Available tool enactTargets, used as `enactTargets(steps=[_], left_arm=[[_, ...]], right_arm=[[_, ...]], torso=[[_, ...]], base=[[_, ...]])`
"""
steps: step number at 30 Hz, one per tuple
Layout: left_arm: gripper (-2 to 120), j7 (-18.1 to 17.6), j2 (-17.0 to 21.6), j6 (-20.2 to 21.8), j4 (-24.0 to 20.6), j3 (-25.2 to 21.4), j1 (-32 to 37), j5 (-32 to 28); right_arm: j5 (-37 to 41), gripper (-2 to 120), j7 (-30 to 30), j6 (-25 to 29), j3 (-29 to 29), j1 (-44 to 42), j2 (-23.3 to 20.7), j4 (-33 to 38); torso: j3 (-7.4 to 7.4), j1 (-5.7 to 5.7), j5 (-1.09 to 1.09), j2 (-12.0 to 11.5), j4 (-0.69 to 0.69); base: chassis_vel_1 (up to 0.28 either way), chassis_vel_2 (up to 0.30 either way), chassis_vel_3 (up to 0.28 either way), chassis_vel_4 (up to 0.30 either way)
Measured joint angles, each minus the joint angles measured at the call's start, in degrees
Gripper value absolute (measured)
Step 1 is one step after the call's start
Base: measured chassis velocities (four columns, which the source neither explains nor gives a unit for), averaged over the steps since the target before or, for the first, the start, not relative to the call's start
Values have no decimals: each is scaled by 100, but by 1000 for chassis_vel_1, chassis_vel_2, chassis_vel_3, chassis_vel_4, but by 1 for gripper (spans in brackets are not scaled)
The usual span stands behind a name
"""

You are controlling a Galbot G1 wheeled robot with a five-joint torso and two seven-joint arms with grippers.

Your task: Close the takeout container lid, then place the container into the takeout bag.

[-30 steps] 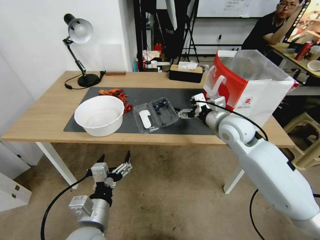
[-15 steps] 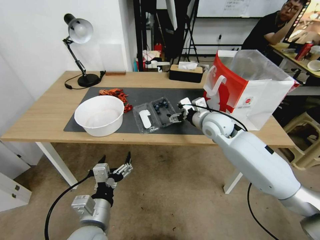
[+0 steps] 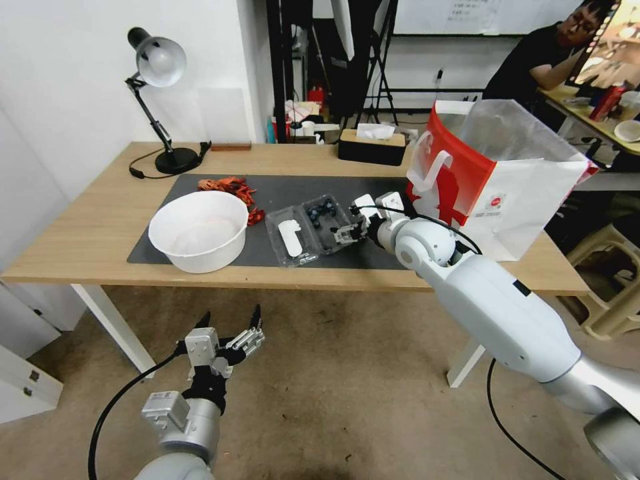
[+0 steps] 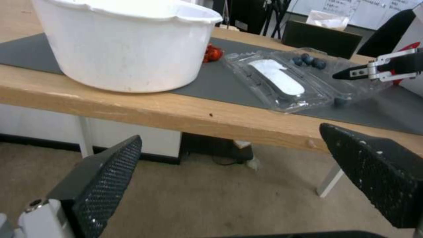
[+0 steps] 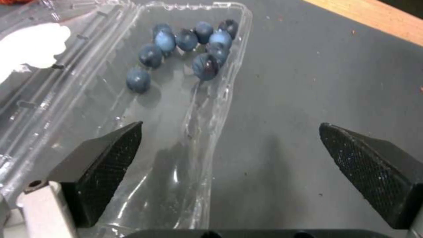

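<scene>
The takeout container (image 3: 327,223) lies open on the grey mat (image 3: 373,193), with dark blue berries (image 5: 185,43) in its half nearer the bag. The lid (image 3: 291,239), with its white oblong label (image 4: 277,76), lies flat beside that half. My right gripper (image 3: 341,235) is open at the berry half's outer edge. One finger (image 5: 101,165) is over the tray and the other (image 5: 365,165) over the mat, so the clear rim (image 5: 220,99) runs between them. The takeout bag (image 3: 493,173) stands open at the table's right. My left gripper (image 3: 230,331) is open in front of the table's front edge.
A big white bowl (image 3: 198,230) sits on the mat left of the container, with an orange bundle (image 3: 230,187) behind it. A desk lamp (image 3: 160,67) and a black tissue box (image 3: 372,147) stand at the back. The table's front edge (image 4: 176,115) is beyond my left gripper.
My right gripper has moved left, from beside the bag to the berry half's edge, and stayed open. The left arm and the container have not moved.
</scene>
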Motion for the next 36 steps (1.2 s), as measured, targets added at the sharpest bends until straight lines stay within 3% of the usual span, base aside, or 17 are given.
enactTargets(steps=[36], left_arm=[[100, -9, -8, -120, 39, 25, 11, 35]], right_arm=[[-6, 100, 49, 4, 108, -301, -74, 65]], torso=[[0, 0, 0, 0, 0]], base=[[0, 0, 0, 0]])
